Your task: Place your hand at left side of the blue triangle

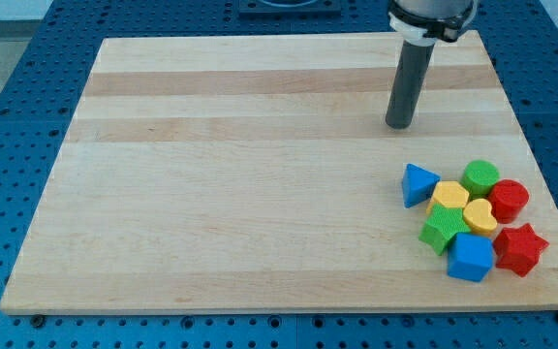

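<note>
The blue triangle [418,183] lies on the wooden board [240,165] at the view's right, at the left edge of a cluster of blocks. My tip [397,126] rests on the board above the triangle, slightly to its left, about a block's width away and not touching it. The rod rises from the tip toward the view's top right.
Packed right of the triangle: a yellow hexagon [449,197], a green cylinder [480,177], a red cylinder [509,199], a yellow heart [480,216], a green star [442,229], a blue cube [471,257], a red star [521,248]. The board's right edge is close.
</note>
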Controlling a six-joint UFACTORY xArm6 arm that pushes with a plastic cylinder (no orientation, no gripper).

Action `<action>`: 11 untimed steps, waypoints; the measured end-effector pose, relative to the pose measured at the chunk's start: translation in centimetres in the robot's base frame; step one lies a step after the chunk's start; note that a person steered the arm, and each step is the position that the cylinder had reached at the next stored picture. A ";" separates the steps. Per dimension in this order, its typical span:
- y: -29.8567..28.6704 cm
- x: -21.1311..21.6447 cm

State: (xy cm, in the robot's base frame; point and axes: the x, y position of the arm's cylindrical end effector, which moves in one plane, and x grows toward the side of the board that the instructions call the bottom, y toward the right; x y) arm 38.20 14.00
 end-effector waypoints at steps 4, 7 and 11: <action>0.5 1.9; -3.1 4.3; -4.1 11.3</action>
